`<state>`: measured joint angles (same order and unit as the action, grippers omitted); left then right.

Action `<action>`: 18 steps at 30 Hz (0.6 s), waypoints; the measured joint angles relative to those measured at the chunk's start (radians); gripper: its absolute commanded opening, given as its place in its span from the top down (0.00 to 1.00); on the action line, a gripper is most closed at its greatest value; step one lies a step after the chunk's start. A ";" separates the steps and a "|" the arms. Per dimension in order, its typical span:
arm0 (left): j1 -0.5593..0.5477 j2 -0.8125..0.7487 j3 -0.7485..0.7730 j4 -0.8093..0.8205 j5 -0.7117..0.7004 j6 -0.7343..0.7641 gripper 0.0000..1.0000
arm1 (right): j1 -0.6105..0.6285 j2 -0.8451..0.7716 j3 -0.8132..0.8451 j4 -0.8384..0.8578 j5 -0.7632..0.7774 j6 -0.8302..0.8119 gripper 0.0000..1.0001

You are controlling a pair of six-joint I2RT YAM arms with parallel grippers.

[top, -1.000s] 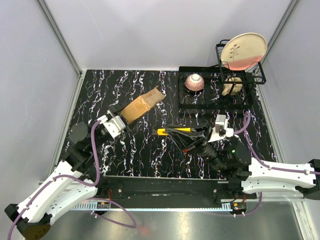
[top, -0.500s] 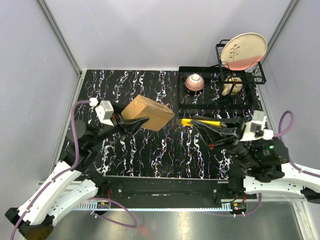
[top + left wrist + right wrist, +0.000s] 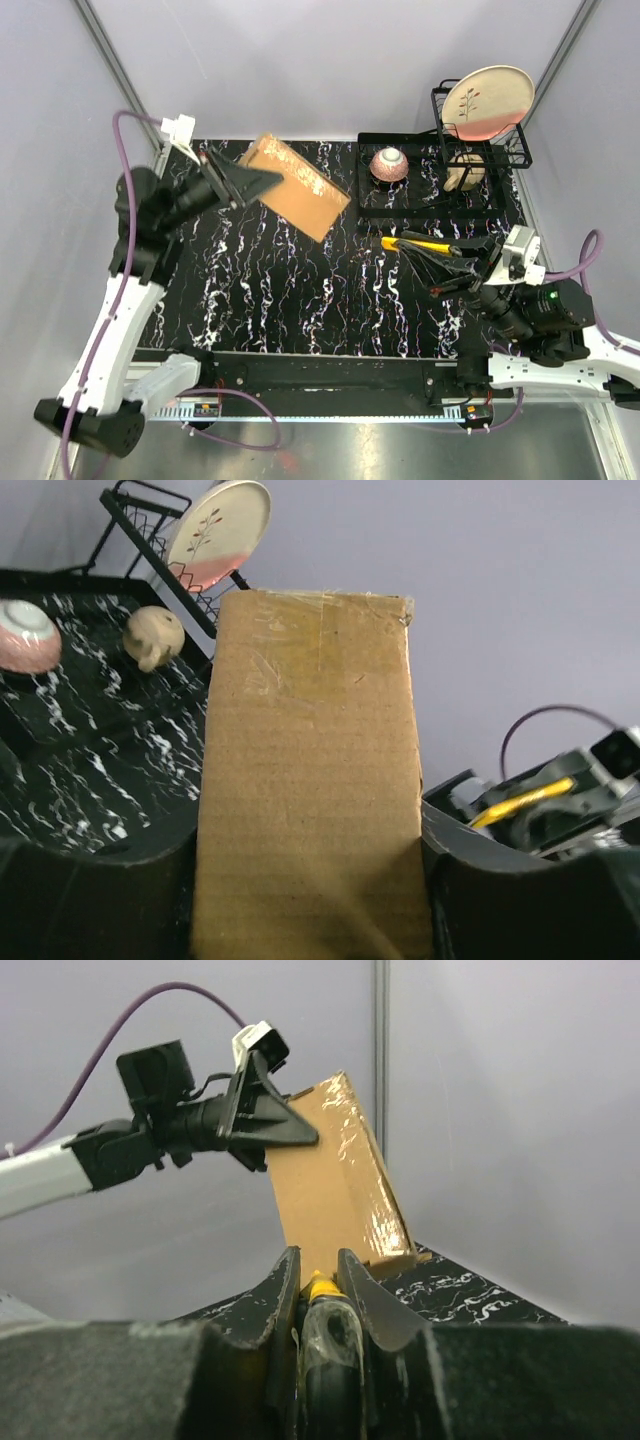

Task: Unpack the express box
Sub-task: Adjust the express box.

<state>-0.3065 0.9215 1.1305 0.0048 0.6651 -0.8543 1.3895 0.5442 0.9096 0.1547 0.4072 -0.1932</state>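
Brown express box [image 3: 310,730] clamped in left gripper [image 3: 310,890], yellow utility knife [image 3: 410,243] clamped in right gripper [image 3: 317,1260]

Nothing legible anywhere at this moment. The express box [image 3: 310,780] turns a plain brown cardboard face to the left wrist camera, with only a strip of glossy tape across it and no print or label to make out. The plate [image 3: 488,100] in the rack carries a painted sprig, no lettering.
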 measured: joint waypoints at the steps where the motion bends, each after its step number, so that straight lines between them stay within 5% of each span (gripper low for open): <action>1: 0.035 0.043 0.051 -0.037 0.035 -0.049 0.91 | 0.000 0.006 0.011 -0.011 0.003 -0.009 1.00; 6: 0.084 0.219 0.196 -0.031 0.249 -0.270 0.89 | 0.000 0.071 0.097 -0.040 0.003 -0.048 1.00; 12: 0.019 0.284 0.081 0.306 0.539 -0.529 0.80 | 0.000 0.202 0.254 -0.092 -0.016 -0.066 1.00; 18: 0.000 0.260 0.030 0.489 0.681 -0.623 0.78 | 0.000 0.300 0.361 -0.179 -0.032 -0.093 1.00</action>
<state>-0.3061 1.1812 1.1603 0.4942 1.3460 -1.4773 1.3895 0.8440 1.2705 -0.0242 0.3752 -0.2863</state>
